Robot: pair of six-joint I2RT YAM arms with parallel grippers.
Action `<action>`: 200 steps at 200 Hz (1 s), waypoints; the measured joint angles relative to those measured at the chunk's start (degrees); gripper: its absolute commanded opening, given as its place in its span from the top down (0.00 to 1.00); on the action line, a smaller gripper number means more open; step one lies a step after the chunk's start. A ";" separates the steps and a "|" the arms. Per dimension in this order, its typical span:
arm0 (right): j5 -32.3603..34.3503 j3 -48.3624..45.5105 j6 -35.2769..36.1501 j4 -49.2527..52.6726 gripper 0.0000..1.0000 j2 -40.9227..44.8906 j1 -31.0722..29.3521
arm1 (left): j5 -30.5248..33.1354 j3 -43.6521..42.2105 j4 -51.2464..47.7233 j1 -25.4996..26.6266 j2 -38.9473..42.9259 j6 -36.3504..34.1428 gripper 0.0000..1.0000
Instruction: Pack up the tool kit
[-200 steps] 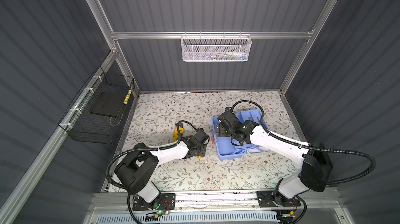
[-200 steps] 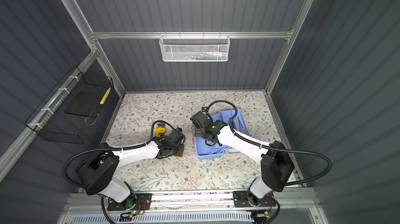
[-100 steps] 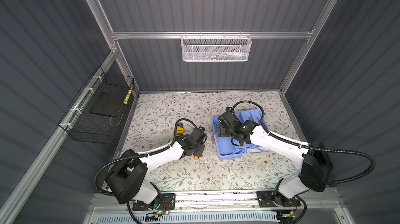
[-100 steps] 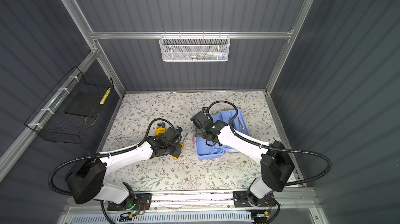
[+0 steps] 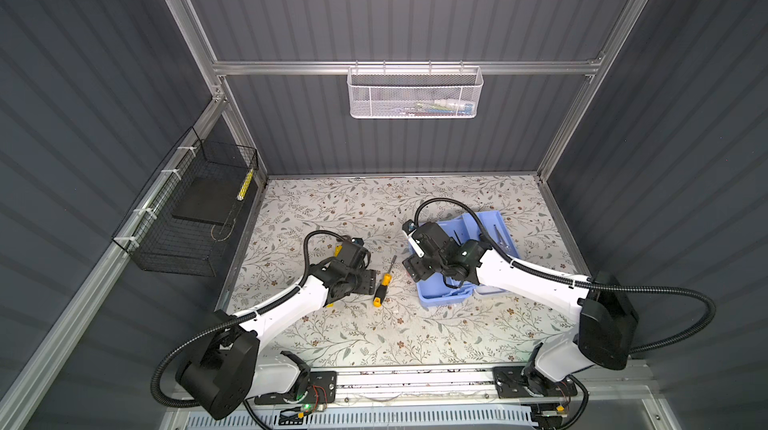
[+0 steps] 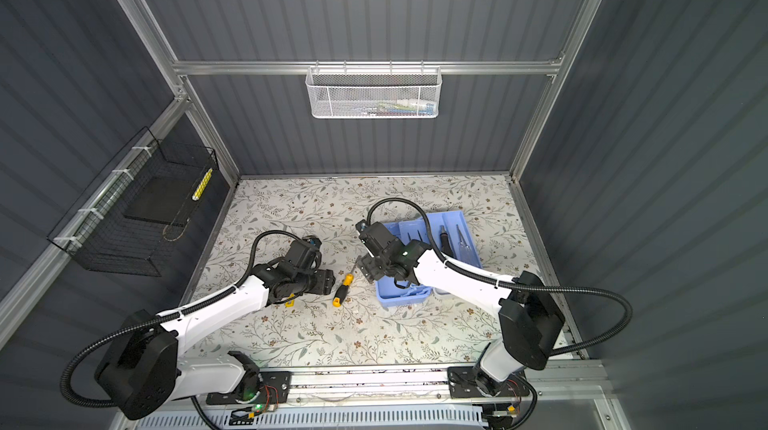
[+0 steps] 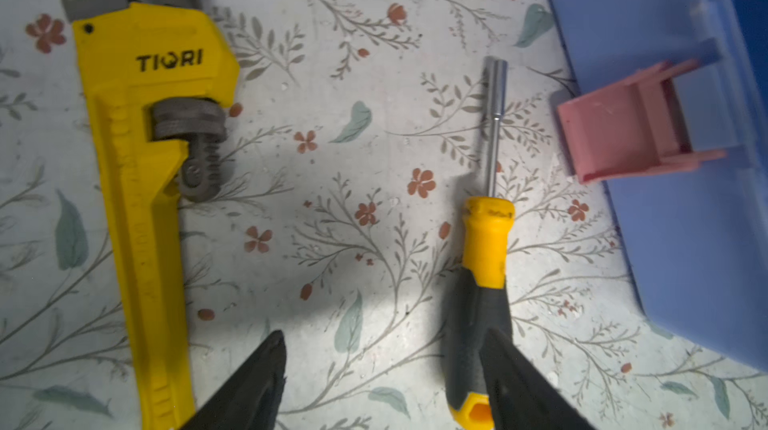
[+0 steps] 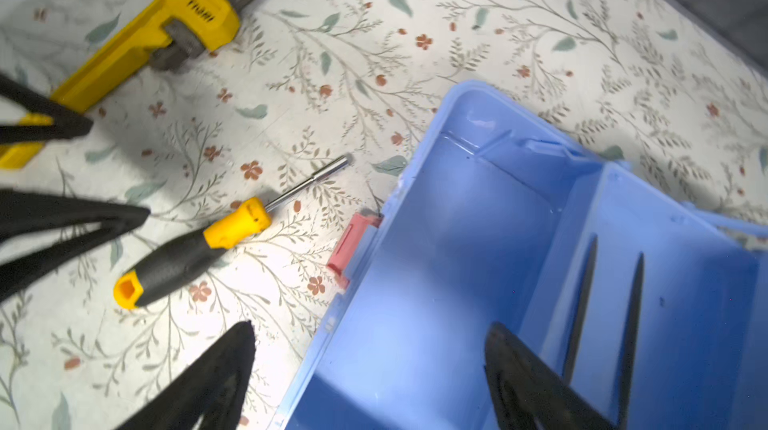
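Observation:
The tool kit's light blue base (image 5: pixel 444 297) lies open on the floral table, its pink latch (image 7: pixel 623 137) facing left. A light blue tray (image 6: pixel 453 216) with slim tools lies behind it. A yellow-and-black screwdriver (image 5: pixel 382 284) lies flat just left of the base. My left gripper (image 7: pixel 386 336) is open, and the screwdriver's handle (image 7: pixel 478 303) lies on the table just inside one finger. The yellow pipe wrench (image 7: pixel 141 158) lies beside it, mostly hidden under my left arm in both top views. My right gripper (image 8: pixel 372 326) hangs open and empty over the base's left rim (image 8: pixel 332 324).
A white mesh basket (image 5: pixel 415 95) hangs on the back wall. A black wire basket (image 5: pixel 187 208) hangs on the left wall. Grey walls close in the table on three sides, and the arms' rail (image 5: pixel 415 378) runs along the front.
My left gripper has opened and let go of the screwdriver, which now lies on the table left of the blue base. The right arm has moved a little to the left.

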State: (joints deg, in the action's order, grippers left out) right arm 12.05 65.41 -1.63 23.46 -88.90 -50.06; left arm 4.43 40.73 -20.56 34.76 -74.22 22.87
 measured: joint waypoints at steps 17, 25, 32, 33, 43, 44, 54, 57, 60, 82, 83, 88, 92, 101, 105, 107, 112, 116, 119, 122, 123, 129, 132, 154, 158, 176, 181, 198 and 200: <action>-3.41 -0.92 8.48 -1.55 0.13 -0.28 0.04 | -0.24 -0.61 -0.09 -1.81 0.26 1.95 0.06; -5.05 -0.85 11.82 -2.43 0.13 -0.70 0.09 | -0.63 -0.90 -0.11 -2.73 0.42 3.21 0.02; -6.60 -0.46 14.64 -2.82 0.14 -1.40 0.09 | -0.85 -1.25 -0.22 -3.80 0.61 4.00 0.00; -6.82 -0.28 15.15 -2.82 0.14 -1.55 0.09 | -0.96 -1.31 -0.24 -4.04 0.66 4.31 0.00; -9.25 1.27 18.64 -2.84 0.16 -3.34 0.09 | -1.29 -2.03 -0.26 -6.14 1.22 5.31 0.00; -9.42 1.40 18.91 -2.84 0.16 -3.52 0.07 | -1.29 -2.14 -0.26 -6.47 1.33 5.40 0.00; -11.63 3.43 21.77 -2.86 0.19 -5.64 -0.02 | -1.51 -2.91 -0.31 -8.26 2.14 6.36 0.00; -12.33 4.04 22.80 -2.91 0.19 -6.36 -0.13 | -1.51 -3.13 -0.42 -8.90 2.54 6.64 0.00; -12.85 4.61 23.37 -2.91 0.20 -6.97 -0.20 | -1.51 -3.30 -0.46 -9.42 2.82 6.91 0.00; -16.41 7.34 28.96 -3.19 0.20 -10.78 -1.14 | -1.51 -3.87 -0.74 -12.09 5.55 8.17 0.00; -16.74 7.50 29.38 -3.17 0.20 -10.99 -1.25 | -1.51 -3.87 -0.74 -12.17 5.64 8.20 0.00; -17.18 7.80 30.42 -3.08 0.21 -11.58 -1.46 | -1.53 -3.87 -0.79 -12.70 6.19 8.33 0.00; -17.84 8.13 31.61 -3.02 0.22 -12.22 -1.73 | -1.51 -3.87 -0.83 -13.27 6.69 8.46 0.00; -18.60 9.03 33.70 -2.29 0.22 -13.57 -2.21 | -1.70 -3.87 -0.92 -14.25 7.45 8.48 0.00; -18.91 9.49 34.64 -1.92 0.22 -14.16 -2.36 | -1.88 -3.87 -0.94 -14.80 7.72 8.46 0.00; -18.99 9.73 35.06 -1.75 0.22 -14.53 -2.49 | -1.92 -3.87 -0.94 -15.08 7.80 8.46 0.00; -19.37 10.36 36.33 -1.29 0.23 -15.37 -2.73 | -2.16 -3.87 -0.92 -15.93 8.00 8.48 0.00; -19.58 10.75 37.20 -1.05 0.23 -15.98 -2.93 | -2.32 -3.87 -0.94 -16.65 8.11 8.46 0.00; -19.69 10.97 37.90 -0.85 0.24 -16.41 -3.06 | -2.43 -3.87 -0.92 -17.14 8.13 8.46 0.00; -19.80 11.21 38.45 -0.61 0.24 -16.74 -3.19 | -2.60 -3.87 -0.94 -17.53 8.15 8.46 0.00; -19.82 11.28 38.62 -0.57 0.24 -16.85 -3.21 | -2.67 -3.89 -0.92 -17.75 8.17 8.46 0.00; -20.02 11.67 39.74 0.00 0.25 -17.55 -3.43 | -3.02 -3.91 -0.96 -18.49 8.17 8.46 0.00; -20.13 11.87 40.28 0.28 0.25 -17.86 -3.54 | -3.15 -3.91 -1.01 -18.82 8.17 8.46 0.00; -20.68 12.55 43.52 1.86 0.24 -19.91 -4.07 | -4.11 -4.07 -1.25 -20.20 8.24 8.41 0.00; -20.70 12.55 44.06 2.10 0.25 -20.15 -4.13 | -4.31 -4.13 -1.29 -20.22 8.24 8.41 0.00; -20.68 12.61 46.21 3.06 0.26 -21.33 -4.52 | -5.14 -4.50 -1.31 -20.35 8.24 8.35 0.00; -20.63 12.61 46.77 3.21 0.26 -21.62 -4.63 | -5.35 -4.59 -1.33 -20.39 8.24 8.28 0.00; -20.20 12.87 48.81 3.80 0.25 -23.06 -5.14 | -6.12 -4.79 -1.29 -20.63 8.24 8.26 0.00; -20.06 12.98 49.05 3.87 0.24 -23.26 -5.22 | -6.19 -4.81 -1.29 -20.63 8.22 8.24 0.00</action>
State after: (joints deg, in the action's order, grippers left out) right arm -8.01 78.39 47.42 27.33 -112.16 -55.29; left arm -1.76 35.92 -21.85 14.13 -66.00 31.11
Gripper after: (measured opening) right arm 0.746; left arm 0.997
